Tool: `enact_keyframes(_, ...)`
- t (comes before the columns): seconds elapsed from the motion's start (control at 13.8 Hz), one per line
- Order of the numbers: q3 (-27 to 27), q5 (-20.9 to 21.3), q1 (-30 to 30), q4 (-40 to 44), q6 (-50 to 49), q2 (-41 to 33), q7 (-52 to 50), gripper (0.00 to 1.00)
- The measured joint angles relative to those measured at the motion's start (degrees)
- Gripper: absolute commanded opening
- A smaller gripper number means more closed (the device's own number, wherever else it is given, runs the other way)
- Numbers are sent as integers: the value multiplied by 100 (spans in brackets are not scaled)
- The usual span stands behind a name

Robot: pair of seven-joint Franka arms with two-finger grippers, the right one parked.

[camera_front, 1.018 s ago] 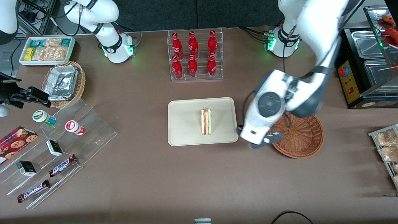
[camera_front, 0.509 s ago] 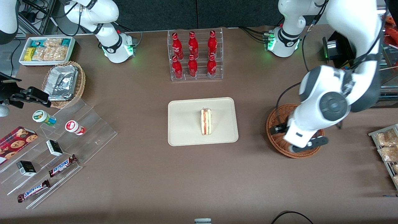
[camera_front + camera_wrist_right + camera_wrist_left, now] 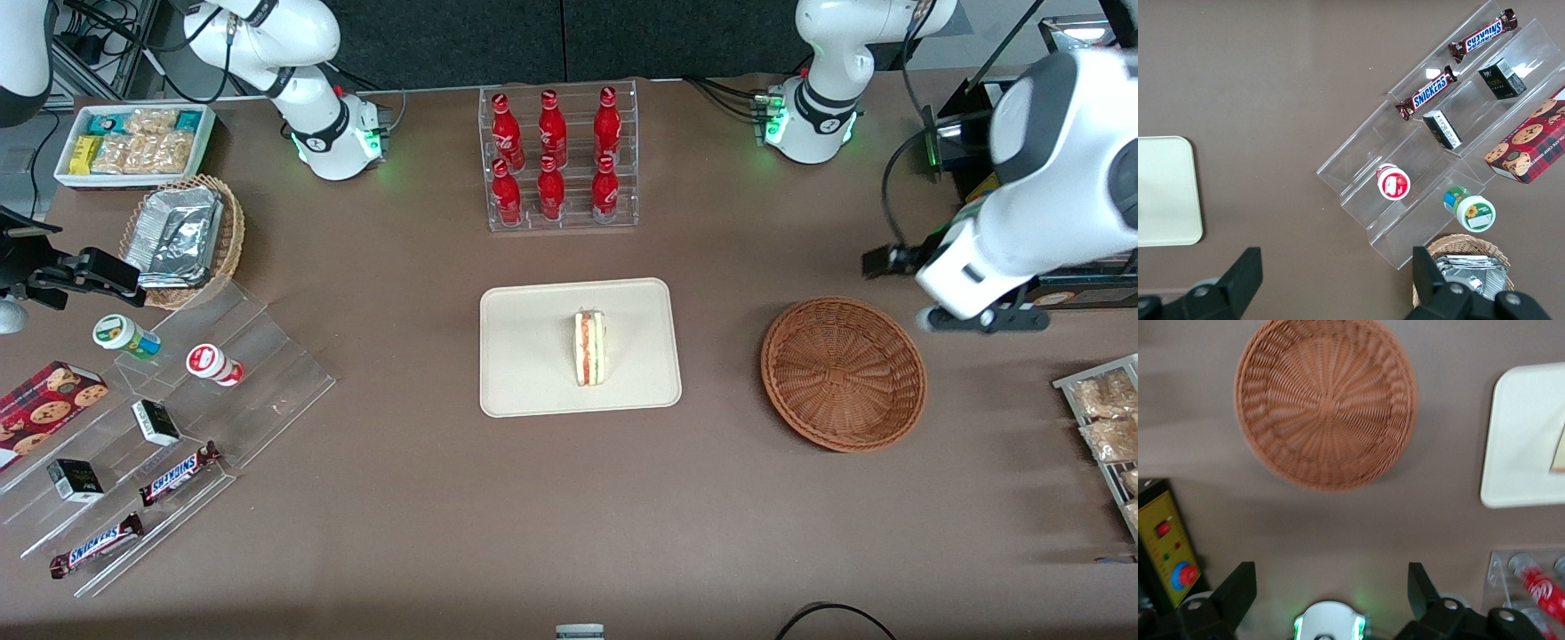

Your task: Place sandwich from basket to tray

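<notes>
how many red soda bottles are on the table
6, all in the clear acrylic rack, farther from the front camera than the tray: three red bottles in the farther row, three in the nearer row. None look hidden.

The left arm (image 3: 1049,204) is showing glossy white shells with dark grey joint caps, a black cable looping beside its wrist, and green light glowing at its round base. Its gripper (image 3: 1331,593) is showing two matte black fingers (image 3: 1238,590) spread apart.

Basket (image 3: 843,373) woven wicker, rough; tray (image 3: 533,356) matt smooth plastic.
</notes>
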Motion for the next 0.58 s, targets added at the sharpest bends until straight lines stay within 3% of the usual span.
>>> enact_keyframes(0.58,335,-7,-5,-32,-427,-682,115,100)
